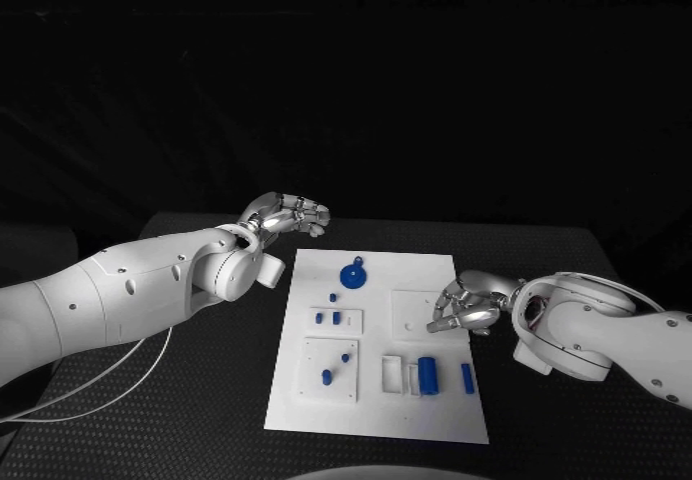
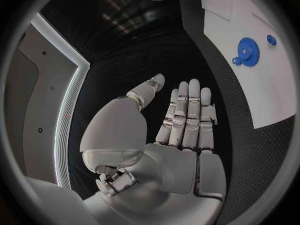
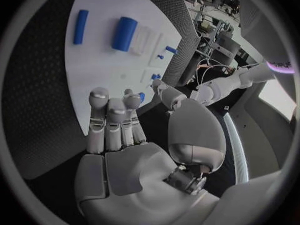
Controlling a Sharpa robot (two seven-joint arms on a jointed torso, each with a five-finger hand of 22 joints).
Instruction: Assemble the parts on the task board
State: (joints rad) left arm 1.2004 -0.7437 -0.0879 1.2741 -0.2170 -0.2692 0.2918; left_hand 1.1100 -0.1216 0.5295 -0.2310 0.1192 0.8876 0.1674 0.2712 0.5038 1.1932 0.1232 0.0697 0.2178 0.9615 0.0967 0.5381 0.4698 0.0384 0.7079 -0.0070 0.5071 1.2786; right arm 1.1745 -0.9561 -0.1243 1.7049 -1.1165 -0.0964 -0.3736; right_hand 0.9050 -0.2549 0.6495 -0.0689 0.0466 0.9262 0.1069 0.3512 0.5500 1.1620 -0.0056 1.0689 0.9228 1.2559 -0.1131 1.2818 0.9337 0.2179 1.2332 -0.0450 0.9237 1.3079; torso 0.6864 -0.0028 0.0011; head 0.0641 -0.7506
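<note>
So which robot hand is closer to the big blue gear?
Left. The left robot hand hangs just beyond the task board's far corner, near the big blue gear; the right robot hand sits farther off.

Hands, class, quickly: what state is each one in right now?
Left hand: open, fingers straight, holding nothing.
Right hand: open, holding nothing.

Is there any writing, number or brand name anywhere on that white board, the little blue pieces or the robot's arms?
None can be read. The task board is plain white, the blue parts, such as the blue gear, bear no marks, and neither the left hand nor the right hand shows any lettering.
</note>
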